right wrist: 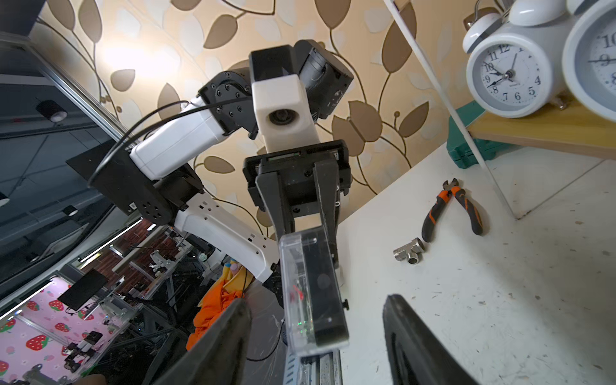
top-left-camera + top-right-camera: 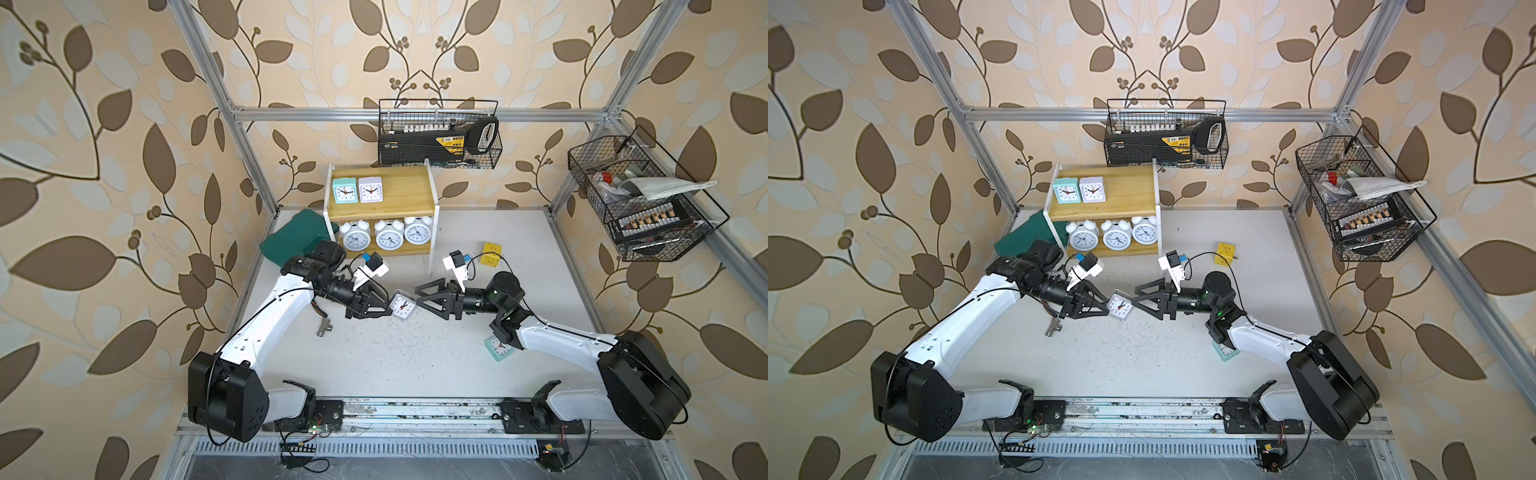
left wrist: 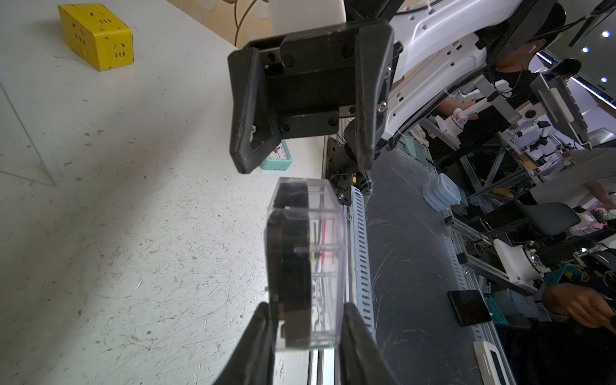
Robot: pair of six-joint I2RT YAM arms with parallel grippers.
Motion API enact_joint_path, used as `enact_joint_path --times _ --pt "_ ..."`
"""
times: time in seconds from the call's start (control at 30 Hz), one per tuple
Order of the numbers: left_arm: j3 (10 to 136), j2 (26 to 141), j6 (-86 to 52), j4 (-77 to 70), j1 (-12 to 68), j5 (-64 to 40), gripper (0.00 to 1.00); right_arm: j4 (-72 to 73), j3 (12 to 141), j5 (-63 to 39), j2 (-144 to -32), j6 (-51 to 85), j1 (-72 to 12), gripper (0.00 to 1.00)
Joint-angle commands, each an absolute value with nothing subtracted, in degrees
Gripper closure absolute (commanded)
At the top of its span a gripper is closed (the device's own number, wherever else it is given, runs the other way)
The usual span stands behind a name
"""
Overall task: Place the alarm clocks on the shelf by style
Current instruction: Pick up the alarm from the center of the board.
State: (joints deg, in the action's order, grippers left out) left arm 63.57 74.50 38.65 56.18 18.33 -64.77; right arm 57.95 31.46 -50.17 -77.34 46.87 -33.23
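I count seven clocks in both top views. Five sit on the shelf (image 2: 405, 188) in the upper middle of the frame. Two square ones share the left end of its top board, a mint clock (image 2: 345, 190) and a pale clock (image 2: 370, 189). Three round bell clocks (image 2: 389, 235) stand in a row on the lower board. The sixth, a clear-cased square clock (image 2: 402, 305), is held at frame centre, pinched by one edge in the left gripper (image 2: 385, 307). The right gripper (image 2: 419, 296) faces it with jaws apart, one on each side of the clock's free edge. The right wrist view shows a gap there. The seventh, a second mint clock (image 2: 498, 348), lies on the table (image 2: 395, 361) at lower right, partly under the right arm.
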Motion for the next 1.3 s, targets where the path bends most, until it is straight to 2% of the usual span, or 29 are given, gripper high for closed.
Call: enact_joint_path --times 0.0,0.37,0.7,0.9,0.97,1.03,1.07,1.17,1.27 --pt "63.26 73.04 38.39 54.46 17.75 -68.72 0.97 64.11 30.63 -50.68 -77.91 49.08 -33.43 0.37" --pt "62.75 73.25 37.16 53.17 17.41 -69.25 0.96 52.16 33.39 -47.82 -77.34 39.94 -36.72 0.39" --pt "62.54 73.60 37.99 53.61 17.40 -69.35 0.95 53.47 33.13 -47.70 -78.06 39.11 -36.83 0.65" --pt "62.57 73.39 38.69 54.42 17.40 -69.52 0.93 54.66 33.64 -48.80 -78.49 39.38 -36.67 0.76" --pt "62.91 73.25 39.33 55.52 17.33 -69.30 0.78 54.46 34.05 -49.91 -78.32 39.48 -36.10 0.79" --pt "63.90 73.26 41.64 58.58 17.23 -68.72 0.50 53.01 34.98 -51.00 -77.79 39.55 -34.61 0.82" --pt "64.52 73.28 42.81 60.38 17.08 -68.21 0.44 51.53 35.75 -51.43 -77.39 39.57 -33.83 0.83" --pt "65.52 72.67 44.42 63.41 14.22 -67.37 0.35 42.00 39.87 -53.35 -75.25 35.76 -32.18 0.85" --pt "66.12 71.81 45.59 65.06 9.85 -68.29 0.32 18.86 48.23 -51.79 -72.07 21.97 -31.59 0.85"
